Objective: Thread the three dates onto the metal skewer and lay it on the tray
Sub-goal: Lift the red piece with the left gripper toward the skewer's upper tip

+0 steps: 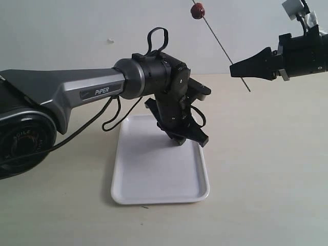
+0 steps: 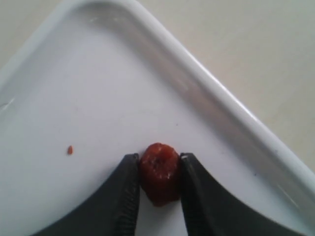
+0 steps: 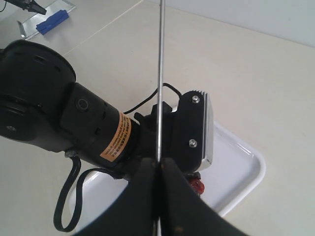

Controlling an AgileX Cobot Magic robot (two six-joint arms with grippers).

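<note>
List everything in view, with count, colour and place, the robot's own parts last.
date on skewer: one, dark red, threaded near the raised upper end of the metal skewer
date on tray: one, dark red, between the left hand's fingers
third date: none visible
metal skewer: one, dark grey, tilted in the air
tray: one, white, on the table
crumb: one, red, on the tray
table: one, beige
blue item: one, far off; cannot tell what it is
left hand: one, black, over the tray, fingers touching both sides of the date on tray
right hand: one, black, raised, shut on the metal skewer
</note>
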